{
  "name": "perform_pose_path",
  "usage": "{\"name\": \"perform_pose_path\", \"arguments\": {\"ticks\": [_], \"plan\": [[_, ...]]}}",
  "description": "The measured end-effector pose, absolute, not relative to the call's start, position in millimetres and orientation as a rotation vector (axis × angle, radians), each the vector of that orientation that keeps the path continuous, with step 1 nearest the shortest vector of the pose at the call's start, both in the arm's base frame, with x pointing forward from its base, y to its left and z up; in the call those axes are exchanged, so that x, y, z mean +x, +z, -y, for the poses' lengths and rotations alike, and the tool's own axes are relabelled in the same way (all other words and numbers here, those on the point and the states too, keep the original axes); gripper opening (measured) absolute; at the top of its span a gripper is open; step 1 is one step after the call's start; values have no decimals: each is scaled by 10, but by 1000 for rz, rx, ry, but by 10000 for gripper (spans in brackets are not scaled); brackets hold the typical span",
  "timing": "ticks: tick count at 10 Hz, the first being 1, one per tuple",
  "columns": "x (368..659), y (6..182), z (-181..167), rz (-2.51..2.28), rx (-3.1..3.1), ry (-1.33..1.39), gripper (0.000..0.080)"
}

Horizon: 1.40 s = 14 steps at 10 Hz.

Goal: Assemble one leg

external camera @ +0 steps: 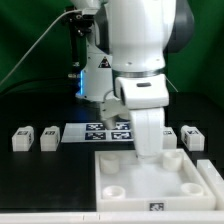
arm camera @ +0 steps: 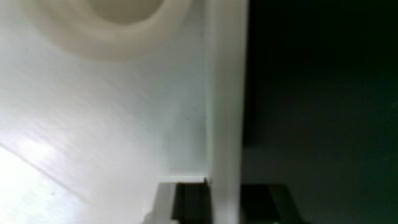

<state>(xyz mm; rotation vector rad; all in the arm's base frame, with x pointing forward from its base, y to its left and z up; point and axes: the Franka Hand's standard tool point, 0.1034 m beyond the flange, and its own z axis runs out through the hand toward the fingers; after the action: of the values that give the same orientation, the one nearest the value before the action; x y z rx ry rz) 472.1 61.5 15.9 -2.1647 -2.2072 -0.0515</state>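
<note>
Several legs, small white blocks with black-and-white tags, lie on the black table: two at the exterior view's left [external camera: 22,138] [external camera: 48,137] and two at its right [external camera: 168,133] [external camera: 192,137]. None shows in the wrist view. The large white panel [external camera: 150,182] with round corner sockets lies in front. My gripper [external camera: 148,152] is down at the panel's back edge. In the wrist view my gripper [arm camera: 224,205] straddles the panel's raised rim [arm camera: 224,100]. One dark finger [arm camera: 189,205] is on each side, pressed against the rim. A round socket [arm camera: 116,10] shows on the panel.
The marker board [external camera: 100,131] lies flat on the table between the two groups of legs, just behind the panel. The arm's white body [external camera: 140,50] towers over the middle of the table. A white housing with a blue light [external camera: 82,70] stands at the back.
</note>
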Motion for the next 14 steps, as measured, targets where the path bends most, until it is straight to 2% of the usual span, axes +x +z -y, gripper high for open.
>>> {"name": "perform_pose_path", "arguments": {"ticks": [2,8,9,10,11,12,13,14], "plan": [[4898,143,-682,2159,-2222,-76,62],[4894,134,-673,2137,-2226,-45,62],[4894,133,-670,2136,-2226,-45,243],[4893,133,-668,2135,-2227,-44,379],[4893,132,-666,2135,-2227,-44,379],[4892,131,-663,2134,-2228,-44,557],[4892,131,-660,2133,-2228,-44,621],[4892,131,-658,2133,-2228,-44,621]]}}
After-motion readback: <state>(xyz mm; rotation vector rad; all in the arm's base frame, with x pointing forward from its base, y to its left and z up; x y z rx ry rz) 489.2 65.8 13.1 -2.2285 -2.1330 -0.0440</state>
